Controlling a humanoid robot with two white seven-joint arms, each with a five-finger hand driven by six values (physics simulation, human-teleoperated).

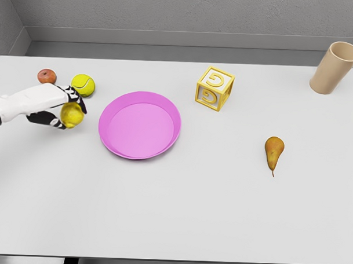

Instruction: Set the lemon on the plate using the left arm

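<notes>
Already the left hand (55, 107), at the frame's left edge, has its fingers wrapped around the lemon (72, 114), held near the bench. Its target, the pink plate (139, 125), lies just right of it, so a short rightward carry should do.

1. The only readable sign is on the yellow block (214, 88), an open-framed cube in the upper middle of the frame, right of centre.
2. Its top face carries a raised letter that reads as "G".
3. Its front face, turned toward the lower left, carries a similar raised letter, also looking like "G", though the angle makes it less certain.
4. Nothing else in the frame bears legible text, numbers, labels or brand marks.
</notes>
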